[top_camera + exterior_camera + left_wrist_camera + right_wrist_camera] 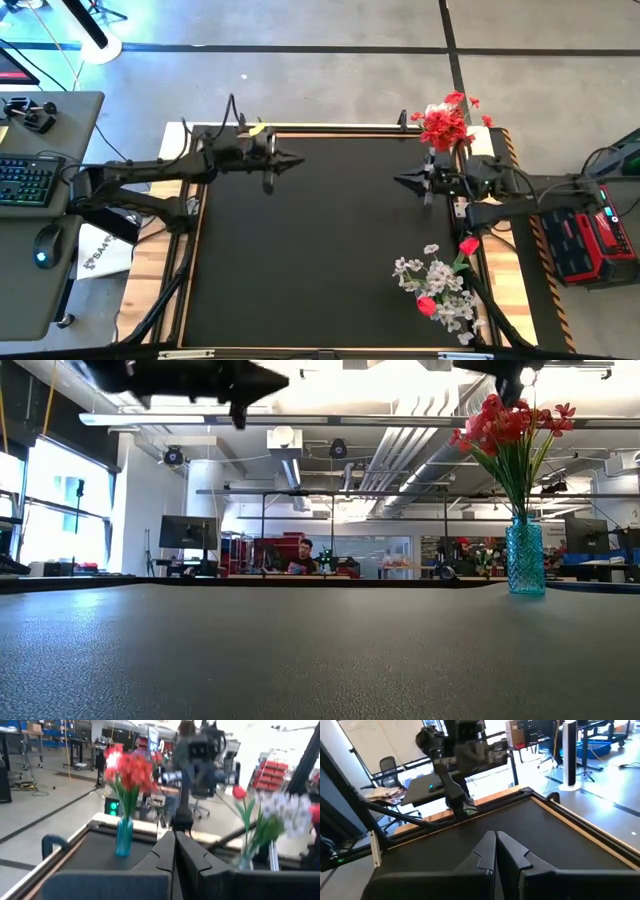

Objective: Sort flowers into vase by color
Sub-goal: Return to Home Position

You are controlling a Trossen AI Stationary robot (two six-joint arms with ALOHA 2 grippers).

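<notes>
Left gripper (pixel 296 160) hangs above the left half of the black table mat (pixel 320 260). In its wrist view the two fingers (pixel 162 852) are pressed together with nothing between them. Right gripper (pixel 402 180) hangs above the right half, pointing toward the left one and well apart from it. Its fingers (pixel 485 852) are also closed and empty. In the low view the upper edge cuts off both grippers.

Red blossom clusters (pixel 445 122) stand upright in a blue patterned glass vase (pixel 525 558) at the right-hand corner farthest from the low camera. White blossom sprays with single red buds (pixel 440 285) stand at the right-hand edge nearer that camera. The second vase, holding them, is hidden under the blossoms from above and hard to make out in the left wrist view.
</notes>
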